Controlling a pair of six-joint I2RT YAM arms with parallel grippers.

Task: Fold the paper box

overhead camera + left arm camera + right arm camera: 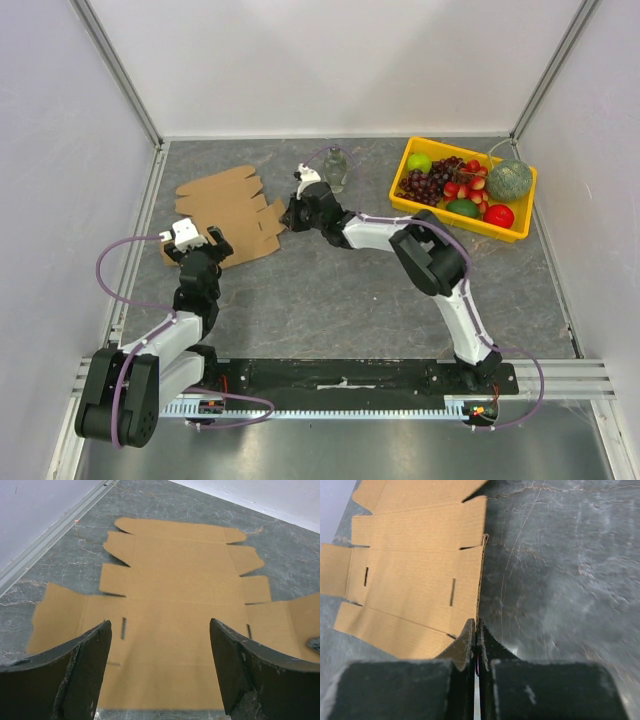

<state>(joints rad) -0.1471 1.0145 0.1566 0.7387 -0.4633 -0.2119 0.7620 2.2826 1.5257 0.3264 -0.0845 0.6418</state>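
The paper box (228, 212) is a flat brown die-cut cardboard sheet with flaps and slots, lying on the grey table at the left back. It fills the left wrist view (175, 605) and shows in the right wrist view (415, 575). My left gripper (200, 243) is open over the sheet's near left edge, its fingers (80, 670) spread above the cardboard and holding nothing. My right gripper (291, 216) is shut on the sheet's right edge, the cardboard edge pinched between its fingertips (476, 628).
A yellow tray (510, 226) of fruit stands at the back right. A small clear bottle (335, 168) stands just behind the right gripper. A metal rail (140, 230) and white walls bound the table on the left and back.
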